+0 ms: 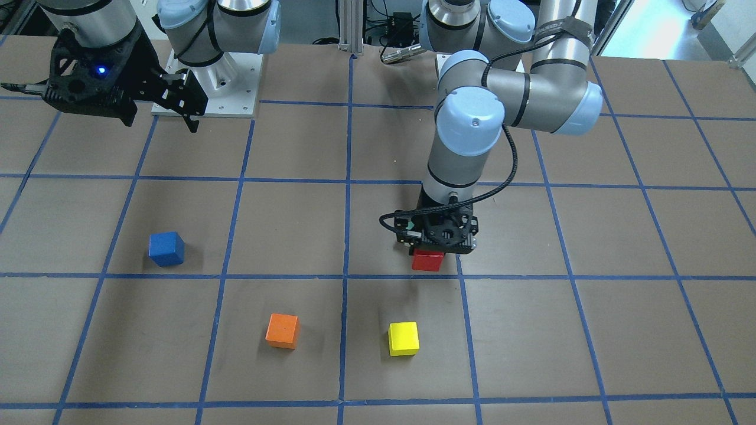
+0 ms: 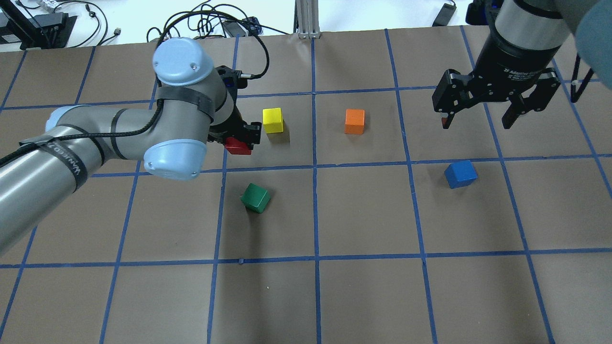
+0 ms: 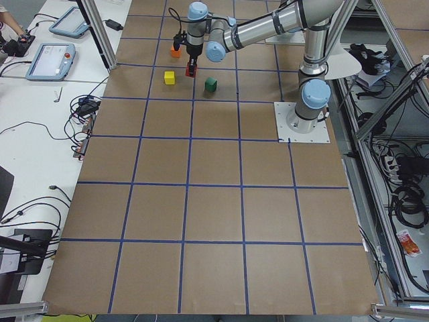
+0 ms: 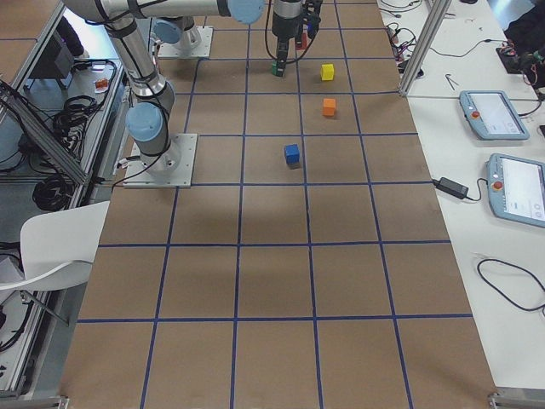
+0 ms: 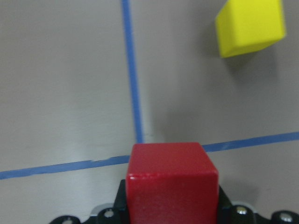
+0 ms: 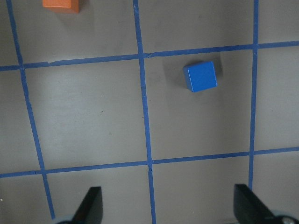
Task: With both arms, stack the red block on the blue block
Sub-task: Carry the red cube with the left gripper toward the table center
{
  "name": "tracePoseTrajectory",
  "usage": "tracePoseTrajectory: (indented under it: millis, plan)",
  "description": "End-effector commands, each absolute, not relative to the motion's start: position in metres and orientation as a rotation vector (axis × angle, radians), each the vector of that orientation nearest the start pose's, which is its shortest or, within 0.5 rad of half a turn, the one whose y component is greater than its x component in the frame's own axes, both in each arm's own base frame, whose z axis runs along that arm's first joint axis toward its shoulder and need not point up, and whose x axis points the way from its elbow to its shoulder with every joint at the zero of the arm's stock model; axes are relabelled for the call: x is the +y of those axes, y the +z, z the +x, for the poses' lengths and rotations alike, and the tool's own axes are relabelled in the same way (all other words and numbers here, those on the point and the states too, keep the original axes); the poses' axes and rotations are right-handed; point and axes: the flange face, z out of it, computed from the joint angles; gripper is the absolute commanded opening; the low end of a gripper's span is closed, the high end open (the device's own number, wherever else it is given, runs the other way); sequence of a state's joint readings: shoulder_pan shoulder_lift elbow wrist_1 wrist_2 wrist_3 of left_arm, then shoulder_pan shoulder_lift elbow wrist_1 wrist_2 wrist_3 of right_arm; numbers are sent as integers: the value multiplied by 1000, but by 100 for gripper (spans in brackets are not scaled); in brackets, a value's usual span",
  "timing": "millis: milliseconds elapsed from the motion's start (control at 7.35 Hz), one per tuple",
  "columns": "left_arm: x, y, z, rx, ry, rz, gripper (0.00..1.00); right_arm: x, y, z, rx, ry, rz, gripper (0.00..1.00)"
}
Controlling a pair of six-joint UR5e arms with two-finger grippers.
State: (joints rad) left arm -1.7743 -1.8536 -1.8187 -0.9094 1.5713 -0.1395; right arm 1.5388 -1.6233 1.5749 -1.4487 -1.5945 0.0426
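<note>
Showing the green block [image 2: 255,198] hidden frontally, overhead has left fingers [image 2: 253,131] clamping red block [image 2: 237,146], right fingers [image 2: 442,98] splayed.

Brown worktop [image 2: 334,296] gridded with blue tape [image 2: 314,215]. Yellow cube [image 2: 273,120] and orange cube [image 2: 354,121] in neighbouring squares, one tape line between them, well apart. Green cube [image 2: 255,198] alone in the square adjoining the yellow one's, turned askew to the grid. Along one side, a white bench [image 4: 460,256] carrying two touch tablets [image 4: 493,113]. On the opposite side, a white chair [image 4: 51,247].
</note>
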Motion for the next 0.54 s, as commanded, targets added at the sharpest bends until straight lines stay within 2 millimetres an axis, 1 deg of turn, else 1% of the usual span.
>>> tracePoseTrajectory:
  millis: [0, 136, 272, 408]
  plan:
    - [-536, 275, -321, 3177, -211, 15, 0, -466, 498, 116, 3162, 119, 117, 100]
    - [-537, 262, -341, 3168, -194, 40, 0, -467, 497, 116, 3165, 124, 127, 100]
    - [-539, 245, -350, 3170, -185, 60, 0, -468, 497, 116, 3165, 116, 132, 100]
    - [-542, 230, -354, 3166, -187, 67, 0, -468, 497, 115, 3166, 116, 137, 100]
